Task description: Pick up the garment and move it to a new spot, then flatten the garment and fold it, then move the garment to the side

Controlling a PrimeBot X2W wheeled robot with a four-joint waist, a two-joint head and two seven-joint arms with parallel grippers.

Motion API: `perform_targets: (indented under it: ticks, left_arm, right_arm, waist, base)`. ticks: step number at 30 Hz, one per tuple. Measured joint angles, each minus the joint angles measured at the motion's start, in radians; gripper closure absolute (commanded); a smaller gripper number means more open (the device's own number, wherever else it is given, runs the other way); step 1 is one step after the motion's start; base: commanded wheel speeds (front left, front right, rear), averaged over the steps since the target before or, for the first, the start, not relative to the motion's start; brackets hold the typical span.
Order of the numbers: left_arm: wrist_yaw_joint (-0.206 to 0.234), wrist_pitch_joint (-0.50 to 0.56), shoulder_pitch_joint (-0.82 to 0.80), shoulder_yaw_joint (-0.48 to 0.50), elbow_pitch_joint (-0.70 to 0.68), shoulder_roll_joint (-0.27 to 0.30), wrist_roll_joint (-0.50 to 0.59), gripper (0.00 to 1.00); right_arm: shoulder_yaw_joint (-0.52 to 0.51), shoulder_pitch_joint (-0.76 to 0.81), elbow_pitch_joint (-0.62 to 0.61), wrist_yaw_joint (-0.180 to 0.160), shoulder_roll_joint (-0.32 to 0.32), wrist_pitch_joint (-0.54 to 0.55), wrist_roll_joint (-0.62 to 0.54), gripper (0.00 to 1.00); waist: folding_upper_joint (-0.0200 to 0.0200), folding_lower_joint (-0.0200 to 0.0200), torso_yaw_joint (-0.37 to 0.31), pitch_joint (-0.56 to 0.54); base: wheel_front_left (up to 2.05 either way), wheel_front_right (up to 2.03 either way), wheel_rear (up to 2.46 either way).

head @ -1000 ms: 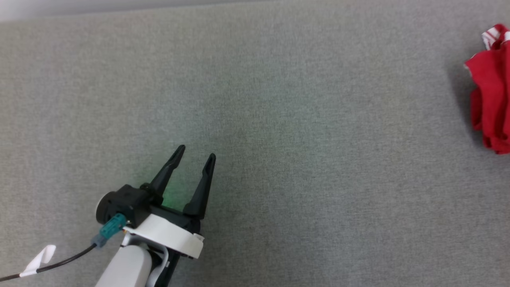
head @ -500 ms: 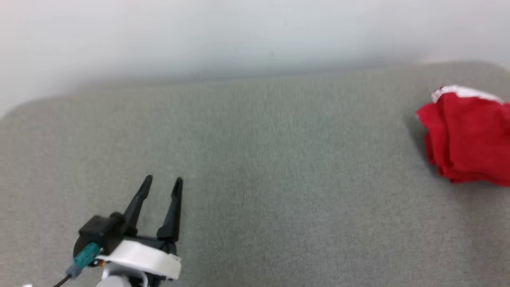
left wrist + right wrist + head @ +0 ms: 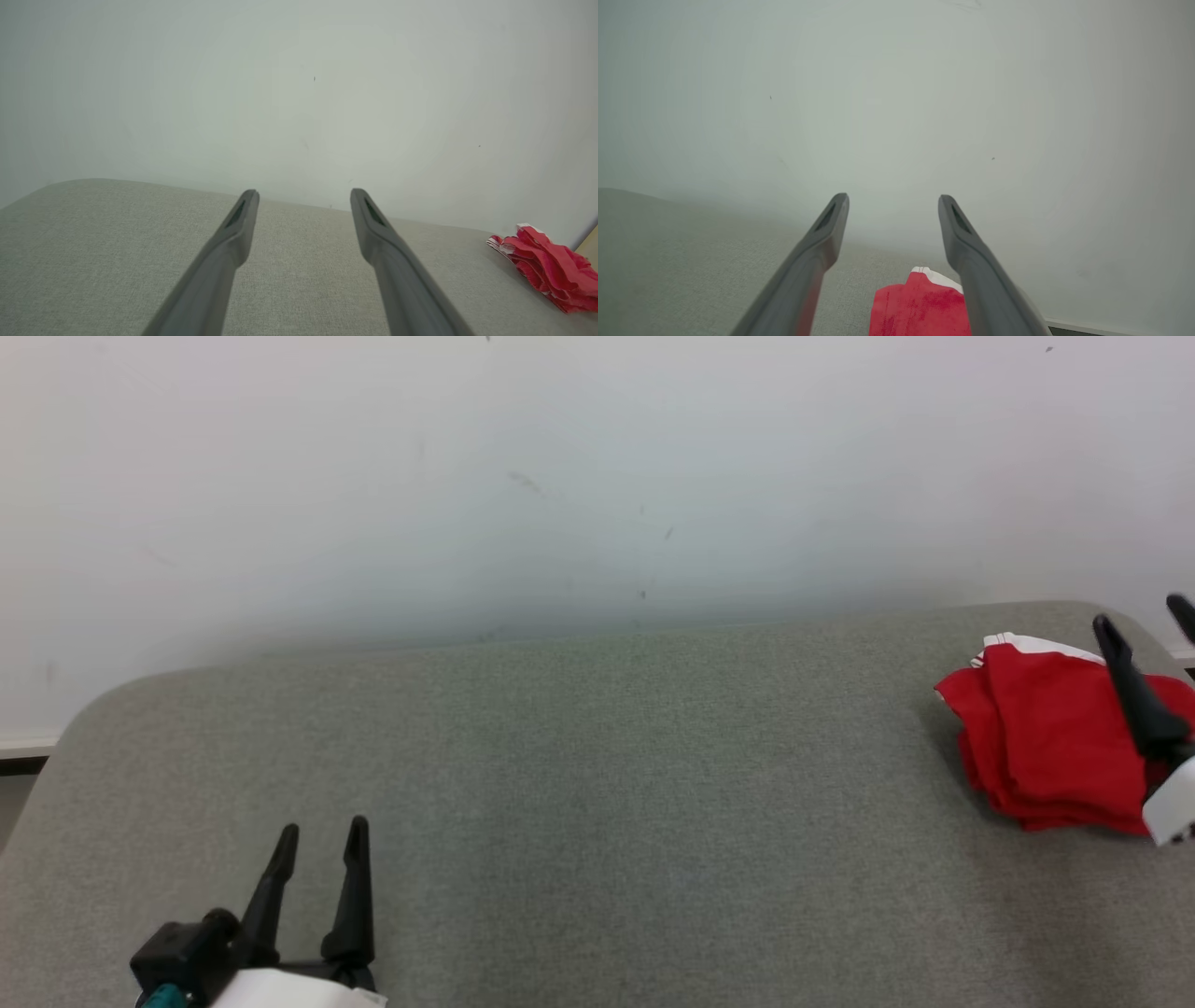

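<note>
Garment (image 3: 1036, 747): red heap lying on the grey table (image 3: 597, 803), right edge of head view.
Left gripper (image 3: 324, 825): hovering lower left, fingers spread, gripping nothing.
Right gripper (image 3: 1140, 611): hanging above the garment, fingers spread, empty.

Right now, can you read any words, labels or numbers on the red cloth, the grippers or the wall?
None: no text is readable.
The red garment has red-striped white trim, the wall has faint specks, and the left gripper and right gripper bear no lettering.

Right pincer (image 3: 1140, 612) half beyond the head view's edge, over part of the garment (image 3: 1036, 747).
</note>
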Motion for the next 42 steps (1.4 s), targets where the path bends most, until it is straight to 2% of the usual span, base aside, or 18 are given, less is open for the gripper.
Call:
perform_targets:
  ticks: [3, 10, 13, 17, 19, 27, 42]
  left_arm:
    - [0.002, 0.0, 0.022, 0.017, -0.007, -0.006, 0.002, 0.0]
    - [-0.002, 0.0, 0.074, 0.058, -0.013, -0.015, 0.034, 0.0]
    - [-0.007, 0.0, 0.08, 0.071, -0.008, -0.019, 0.063, 0.0]
    - [-0.012, 0.0, 0.081, 0.082, 0.003, -0.027, 0.077, 0.0]
    - [-0.018, 0.0, 0.082, 0.085, 0.01, -0.031, 0.086, 0.0]
    - [-0.028, 0.0, 0.096, 0.065, 0.029, -0.043, 0.139, 0.0]
    - [-0.032, 0.0, 0.09, 0.057, 0.029, -0.047, 0.148, 0.0]
  right_arm:
    - [-0.117, 0.122, -0.039, 0.0, 0.055, -0.017, -0.054, 0.0]
    - [-0.374, 0.401, -0.191, 0.0, 0.26, -0.026, -0.199, 0.0]
    - [-0.432, 0.486, -0.254, 0.0, 0.328, -0.027, -0.267, 0.0]
    - [-0.458, 0.549, -0.304, 0.0, 0.393, -0.027, -0.351, 0.0]
    - [-0.458, 0.571, -0.31, 0.0, 0.423, -0.03, -0.353, 0.0]
    - [-0.48, 0.596, -0.303, 0.001, 0.492, -0.031, -0.408, 0.0]
    - [-0.479, 0.608, -0.291, 0.001, 0.513, -0.031, -0.434, 0.0]
  waist:
    - [0.0, 0.0, -0.003, -0.003]
    - [0.0, 0.0, -0.022, -0.015]
    - [0.0, 0.0, -0.03, -0.014]
    - [0.0, 0.0, -0.033, -0.009]
    - [0.0, 0.0, -0.031, -0.007]
    - [0.0, 0.0001, -0.024, -0.003]
    - [0.0, 0.0001, -0.02, -0.005]
  base:
    - [0.0, 0.0, 0.0]
    - [0.0, 0.0, 0.0]
    - [0.0, 0.0, 0.0]
    - [0.0, 0.0, 0.0]
    - [0.0, 0.0, 0.0]
    - [0.0, 0.0, 0.0]
    - [0.0, 0.0, 0.0]
